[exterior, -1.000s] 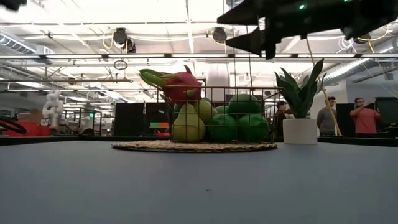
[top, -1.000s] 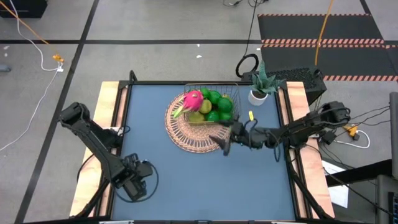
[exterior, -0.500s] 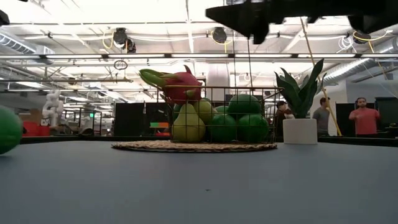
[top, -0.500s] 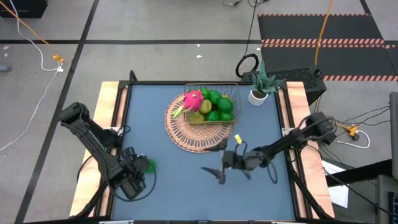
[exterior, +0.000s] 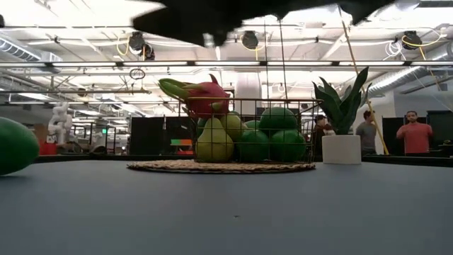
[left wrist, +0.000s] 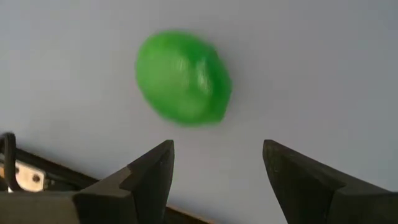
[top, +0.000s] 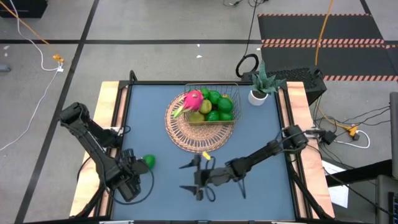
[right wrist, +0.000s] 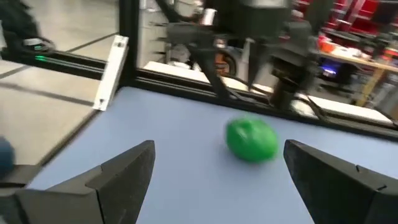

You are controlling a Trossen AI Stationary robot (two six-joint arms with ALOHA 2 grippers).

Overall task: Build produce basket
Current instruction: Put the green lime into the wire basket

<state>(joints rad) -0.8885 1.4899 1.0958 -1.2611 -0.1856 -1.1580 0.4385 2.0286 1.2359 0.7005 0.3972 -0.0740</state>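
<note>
From above, you see one loose lime on the blue table, just beside the left gripper, whose fingers stand spread and empty. Your right gripper hangs wide open mid-table, well apart from that lime. The basket sits on the round mat holding one dragon fruit, about four limes and at least one pear.

At table height, the lime lies far left; two pears show through the wire.

Your left wrist view shows the lime lying just beyond the parted fingers, untouched.

Your right wrist view shows it farther off, between the open fingers.
</note>
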